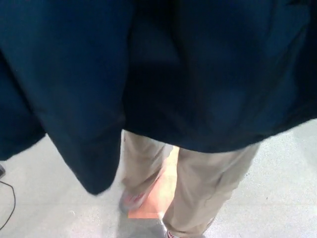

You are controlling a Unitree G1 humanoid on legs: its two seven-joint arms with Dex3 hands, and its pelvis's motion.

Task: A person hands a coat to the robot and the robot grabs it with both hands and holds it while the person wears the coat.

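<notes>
Coat [198, 74] fabric fills nearly the whole upper part of the head view, dark navy and hanging so close to the camera that its folds blur. A loose flap or sleeve [84, 144] droops lower on the robot's left side, its rounded end dangling free above the floor [39, 198]. Neither robot hand shows anywhere, so whether the left or right one is clamped on the cloth or spread apart cannot be told. Judging by the soft folds and the way the hem sags, the coat looks limp and fairly light, with a smooth shell that could slide through thick fingers; it would be best taken at the collar or shoulder seams, where the cloth is doubled, with each hand pinching a good bunch rather than a single layer. Beyond the hem, a person's legs [208, 183] in tan trousers stand close, a shoe [130, 201] just visible below. Under them lies an orange mat [156, 198] on the grey floor, and a thin cable [7, 208] curls at the left edge.
</notes>
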